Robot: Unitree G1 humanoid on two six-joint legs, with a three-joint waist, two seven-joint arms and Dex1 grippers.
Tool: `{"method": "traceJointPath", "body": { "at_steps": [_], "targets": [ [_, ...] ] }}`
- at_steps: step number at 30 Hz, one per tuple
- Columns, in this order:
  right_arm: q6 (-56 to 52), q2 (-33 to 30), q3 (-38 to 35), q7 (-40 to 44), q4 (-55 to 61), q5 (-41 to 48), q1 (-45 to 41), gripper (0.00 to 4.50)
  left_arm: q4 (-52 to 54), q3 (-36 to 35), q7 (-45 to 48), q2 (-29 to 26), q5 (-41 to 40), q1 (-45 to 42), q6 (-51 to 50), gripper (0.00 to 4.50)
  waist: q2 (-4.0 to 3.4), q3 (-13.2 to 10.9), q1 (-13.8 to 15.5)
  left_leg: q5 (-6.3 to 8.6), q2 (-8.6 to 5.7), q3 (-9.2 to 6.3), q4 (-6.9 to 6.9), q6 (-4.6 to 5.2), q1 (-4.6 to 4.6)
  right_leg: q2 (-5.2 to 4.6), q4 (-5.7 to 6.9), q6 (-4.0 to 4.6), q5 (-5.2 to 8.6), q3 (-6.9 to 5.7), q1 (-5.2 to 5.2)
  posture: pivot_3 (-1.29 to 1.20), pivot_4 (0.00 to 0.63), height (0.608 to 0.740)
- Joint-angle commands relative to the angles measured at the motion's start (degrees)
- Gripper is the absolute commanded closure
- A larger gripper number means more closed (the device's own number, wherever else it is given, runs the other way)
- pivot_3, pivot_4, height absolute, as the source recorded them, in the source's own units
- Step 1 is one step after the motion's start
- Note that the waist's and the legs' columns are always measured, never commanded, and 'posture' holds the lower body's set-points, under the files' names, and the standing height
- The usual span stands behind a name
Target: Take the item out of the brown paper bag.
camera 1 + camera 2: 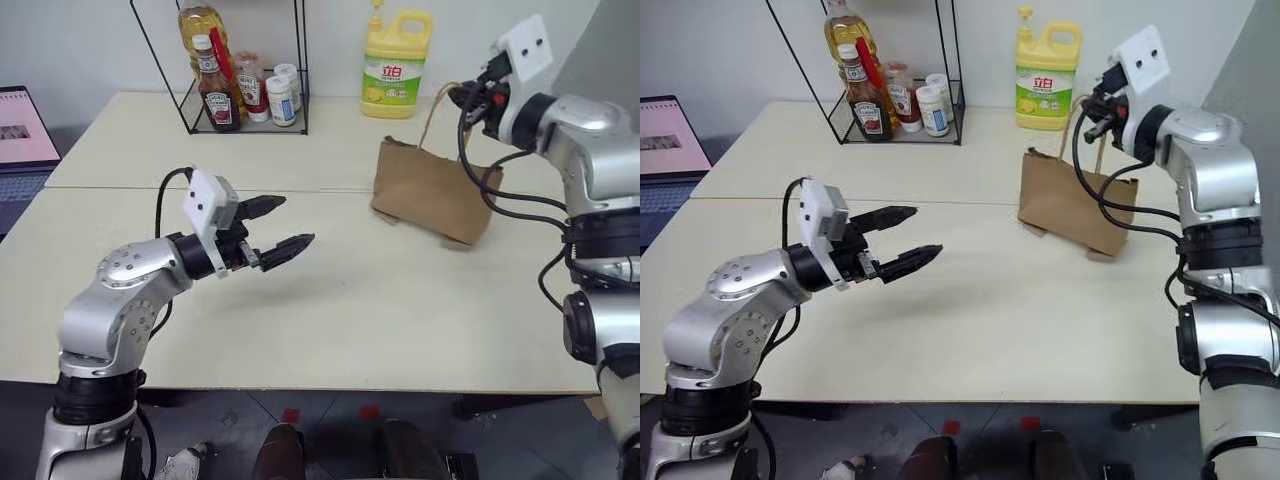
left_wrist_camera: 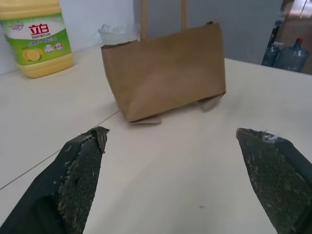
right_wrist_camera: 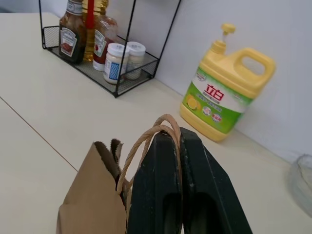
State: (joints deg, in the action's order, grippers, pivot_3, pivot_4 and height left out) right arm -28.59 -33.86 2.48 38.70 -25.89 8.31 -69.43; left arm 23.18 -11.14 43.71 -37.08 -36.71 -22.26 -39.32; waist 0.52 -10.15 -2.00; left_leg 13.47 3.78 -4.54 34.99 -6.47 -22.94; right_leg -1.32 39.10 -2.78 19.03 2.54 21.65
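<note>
- The right gripper (image 1: 1092,108) has its two black fingers (image 3: 195,180) pressed together, pinching the tan cord handle (image 3: 146,139) of the brown paper bag (image 1: 1075,203); the cord loops up and over the fingertips.
- The bag hangs below those fingers from the taut handle, its lower edge touching the table (image 1: 990,300). It is tilted rather than upright: the mouth leans up toward the right gripper, the folded bottom points down at the tabletop.
- Its long axis runs across the table, its broad creased face toward the left gripper (image 1: 278,226).
- The left gripper's fingers (image 2: 80,180) are spread wide, holding nothing. They point level at the bag, well apart from it, with bare table between.
- The item cannot be seen; whether it is inside the bag cannot be told.
- Beyond the right fingertips stands a yellow detergent jug (image 3: 224,95), upright, and farther to its side a wire rack (image 3: 105,73) of sauce bottles and jars.
</note>
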Motion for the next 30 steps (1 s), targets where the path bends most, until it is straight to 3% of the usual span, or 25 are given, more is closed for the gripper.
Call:
{"method": "traceJointPath", "body": {
  "at_steps": [1,14,22,30],
  "targets": [
    [4.9,0.9,-0.8,1.0,-0.8,-0.3,-5.2,4.44,5.0,-3.7,-2.0,-1.5,-4.0,1.3,-2.7,0.00,-0.01,0.0,0.0,-0.01,0.00,0.00,0.00,-0.02,0.00,0.00,0.00,0.00,0.00,0.00,0.00,0.00,0.150,0.740],
    [9.4,11.5,0.0,2.8,-6.8,0.2,-10.5,4.44,12.7,-9.2,-7.6,-4.3,-12.5,7.5,-7.5,0.00,-0.03,0.0,-0.1,-0.03,0.01,0.03,0.00,-0.06,-0.01,-0.02,0.08,0.01,-0.01,0.02,0.06,0.00,0.150,0.740],
    [8.6,17.1,1.1,4.3,-4.8,0.4,-10.1,4.44,13.3,-9.0,-9.0,-5.3,-13.1,9.2,-6.8,0.00,-0.04,0.0,-0.1,-0.03,0.01,0.03,0.00,-0.06,-0.01,-0.01,0.14,0.02,-0.01,0.01,0.08,0.00,0.150,0.740],
    [11.8,18.9,3.8,6.2,-4.9,-1.5,-8.8,4.44,13.4,-8.3,-9.7,-5.3,-13.3,9.2,-6.3,0.00,-0.03,0.0,-0.1,-0.03,0.00,0.03,0.02,-0.06,-0.01,-0.01,0.26,0.02,-0.01,0.02,0.11,0.00,0.150,0.740]
  ]
}}
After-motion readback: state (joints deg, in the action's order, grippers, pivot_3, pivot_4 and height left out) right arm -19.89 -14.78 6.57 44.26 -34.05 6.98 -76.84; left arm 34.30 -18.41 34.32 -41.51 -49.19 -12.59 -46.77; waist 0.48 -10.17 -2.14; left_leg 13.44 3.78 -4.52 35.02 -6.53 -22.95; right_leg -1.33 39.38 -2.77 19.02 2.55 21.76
